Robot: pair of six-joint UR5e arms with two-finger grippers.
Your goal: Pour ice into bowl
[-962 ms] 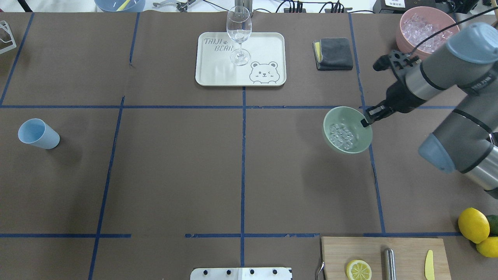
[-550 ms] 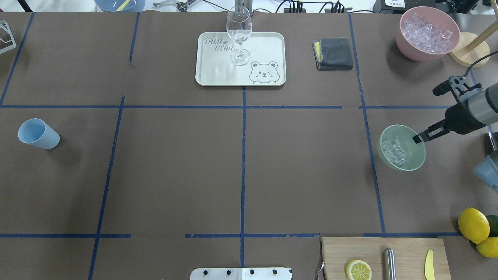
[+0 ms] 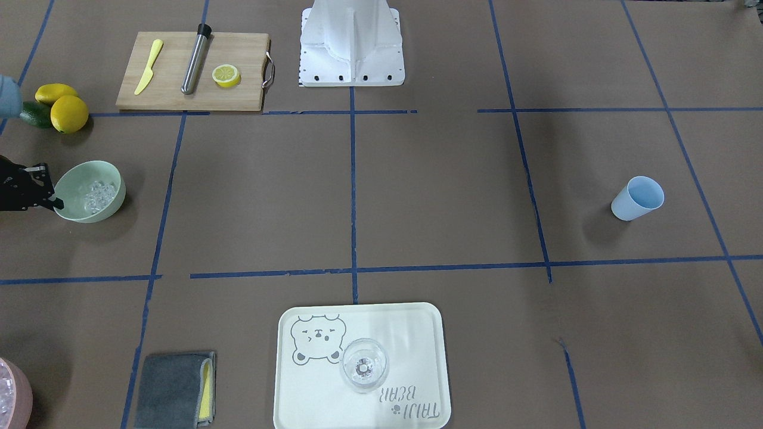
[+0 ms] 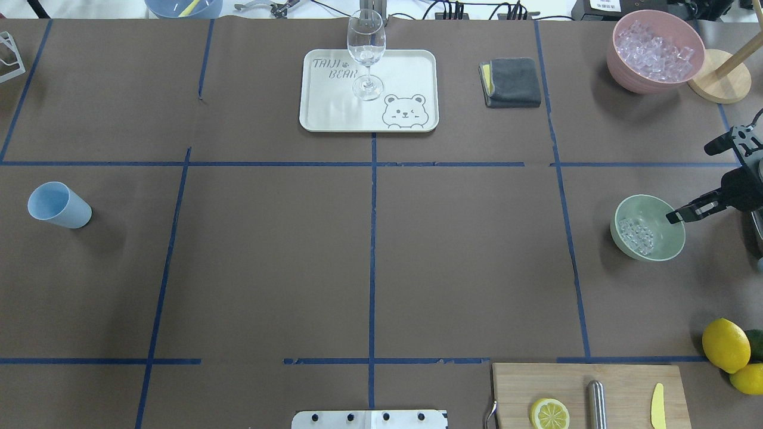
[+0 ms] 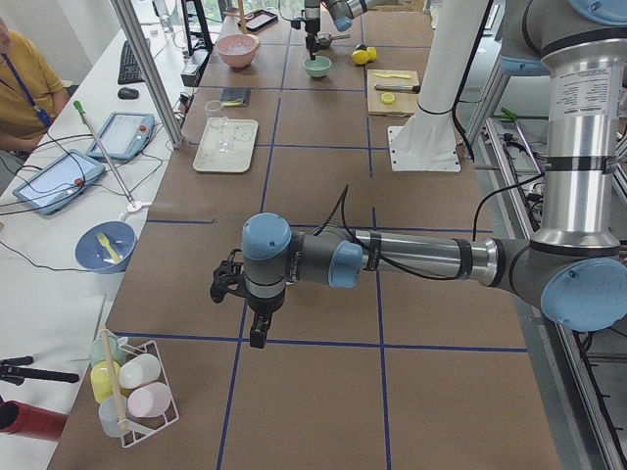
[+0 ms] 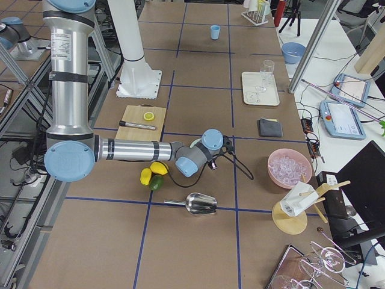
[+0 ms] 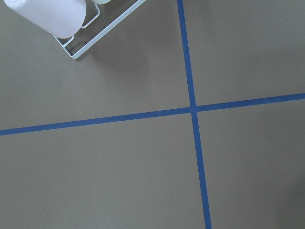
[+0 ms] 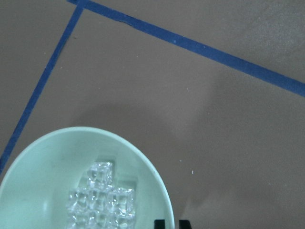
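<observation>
Our right hand (image 4: pixel 676 216) pinches the rim of the bowl (image 4: pixel 660 239), ice (image 4: pixel 636 235) inside, at the right of the counter (image 4: pixel 417 250); whether our left hand (image 5: pixel 256 333) is spread, we cannot tell.

A round pale mint-green plastic bowl (image 4: pixel 663 210), smooth and unmarked, sits mouth-up and slightly tilted well in from the edges of the brown counter (image 4: pixel 417 250) on the robot's right. Whether its base touches the counter cannot be told. A cluster of small clear glassy ice cubes (image 4: pixel 636 235) lies heaped against the lower inner wall, on the side away from the right gripper (image 4: pixel 672 218). The gripper's jaws pinch the rim, one fingertip inside and one outside. The rest of the bowl's inside is bare.
</observation>
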